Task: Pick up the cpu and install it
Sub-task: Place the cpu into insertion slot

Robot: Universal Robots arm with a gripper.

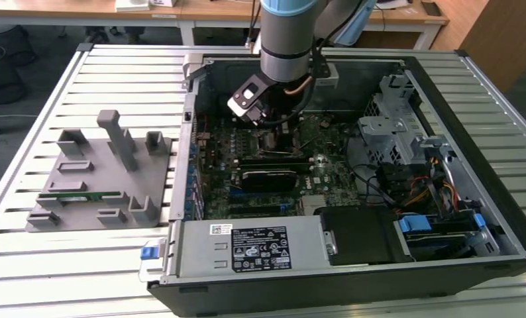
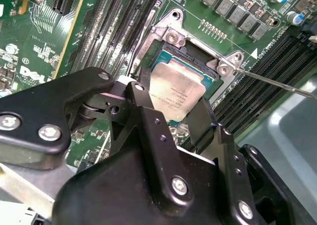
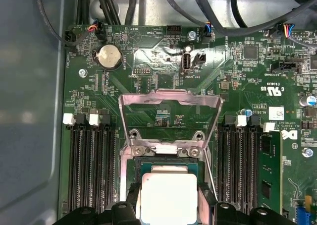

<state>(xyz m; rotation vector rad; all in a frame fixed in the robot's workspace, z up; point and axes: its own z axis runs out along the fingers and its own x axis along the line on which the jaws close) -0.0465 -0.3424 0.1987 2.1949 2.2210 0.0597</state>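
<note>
cpu: a small square chip with a silvery top. It lies level within the open socket on the motherboard. I cannot tell whether it is fully seated or resting just above.

Tool: black and two-fingered, still fairly wide open. Its fingers bear on two opposite edges of the cpu, with nothing else between them.

Load plate: the metal frame is hinged up and back, clear of the socket. The thin retention lever is swung out to one side.

Neighbours: rows of memory slots flank the socket. A green memory stick stands in one slot, well apart from the fingers.

Setting: in the exterior view the arm reaches down into an open computer case. The case lies on a slatted metal counter. A grey parts holder sits to the exterior view's left of the case.

Handling: likely light, thin and stiff. The smooth metal top gives little purchase, so the thin side edges look like the right place to hold. The underside contacts and the socket are probably delicate, so it should be kept flat with no sideways scrape.

Progress: the chip appears to be at its place, with the plate not yet closed over it.
</note>
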